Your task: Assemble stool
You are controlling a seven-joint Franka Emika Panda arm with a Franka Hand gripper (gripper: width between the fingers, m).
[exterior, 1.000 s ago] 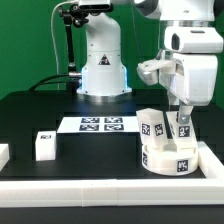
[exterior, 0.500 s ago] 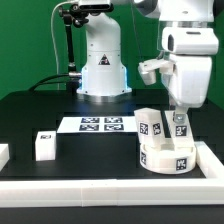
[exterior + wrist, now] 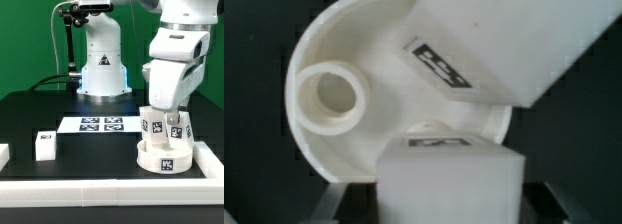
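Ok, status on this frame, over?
Gripper shut on leg block, low over seat. Second leg block upright on seat beside it. Nothing seen in the way.

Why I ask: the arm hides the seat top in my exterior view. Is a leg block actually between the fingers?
Observer: Yes. The wrist view shows a leg block filling the gap between the fingers of the gripper, standing on the seat.
Operator: Any empty socket?
Observer: One open round hole shows in the seat, beside that block.
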